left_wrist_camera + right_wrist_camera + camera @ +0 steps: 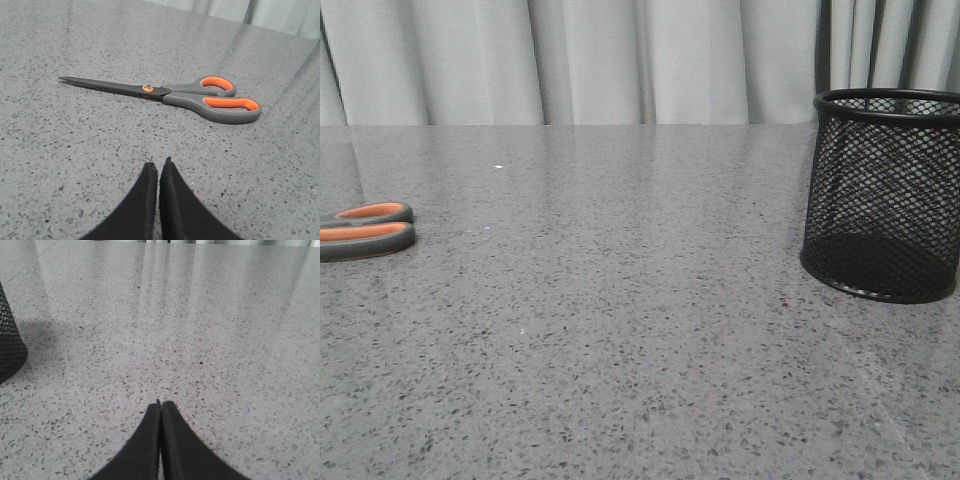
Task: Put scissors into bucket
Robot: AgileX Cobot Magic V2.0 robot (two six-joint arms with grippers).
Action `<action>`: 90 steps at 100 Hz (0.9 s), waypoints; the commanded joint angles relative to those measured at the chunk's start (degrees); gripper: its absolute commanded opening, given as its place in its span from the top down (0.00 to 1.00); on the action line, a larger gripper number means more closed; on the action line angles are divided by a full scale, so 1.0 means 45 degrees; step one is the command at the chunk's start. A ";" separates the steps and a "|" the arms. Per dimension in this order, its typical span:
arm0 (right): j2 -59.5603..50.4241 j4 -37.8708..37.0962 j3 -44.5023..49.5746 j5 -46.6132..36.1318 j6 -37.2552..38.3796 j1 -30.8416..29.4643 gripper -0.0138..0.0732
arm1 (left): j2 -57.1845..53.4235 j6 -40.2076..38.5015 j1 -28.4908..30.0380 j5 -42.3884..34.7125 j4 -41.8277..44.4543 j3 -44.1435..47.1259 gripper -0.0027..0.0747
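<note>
Grippers are both sitting closed and holding nothing. Left gripper [158, 167], black with two curved fingers, is showing its tips pressed together in the left wrist view, only a hairline seam between them, nothing clamped. It is hovering over bare speckled grey stone tabletop [75, 150], and its tips are not touching the scissors. Right gripper [160, 405], same black curved fingers, is likewise showing its tips together with just a thin line between, gripping nothing, with bare tabletop under it.

Scissors with dark grey handle loops lined in orange and slim dark blades [165, 92] are lying flat on the tabletop ahead of the left gripper, blades closed, an orange pivot at the crossing, clear of the fingers. In the front view only the handle loops [365, 230] are showing, at the far left edge of the table, blades cut off by the frame.

Black wire-mesh cylindrical bucket with solid rolled rim and solid base [885, 195] is standing upright at the far right of the table, well apart from the scissors, nothing visible through the mesh. In the right wrist view a slice of its mesh wall [9, 347] is peeking in at the edge, near the right gripper but not touching it. Pale grey curtain [590, 60] is hanging behind the table.
</note>
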 commanded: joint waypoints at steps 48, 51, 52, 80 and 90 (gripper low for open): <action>-0.0264 -0.0102 0.0147 -0.0419 -0.0044 0.0015 0.90 | -0.0194 0.0019 0.0037 -0.0490 -0.0151 0.0589 0.99; -0.0264 -0.0102 0.0147 -0.0419 -0.0044 0.0015 0.90 | -0.0194 0.0019 0.0037 -0.0490 -0.0151 0.0589 0.99; -0.0264 -0.0102 0.0147 -0.0419 -0.0044 0.0015 0.90 | -0.0194 0.0019 0.0037 -0.0490 -0.0151 0.0589 0.99; -0.0264 -0.0332 0.0147 -0.0419 -0.0044 0.0015 0.90 | -0.0194 0.0019 0.0037 -0.0541 0.0140 0.0589 0.99; -0.0264 -0.1539 0.0147 -0.0486 -0.0044 0.0015 0.90 | -0.0194 0.0019 0.0037 -0.0601 0.0259 0.0589 0.99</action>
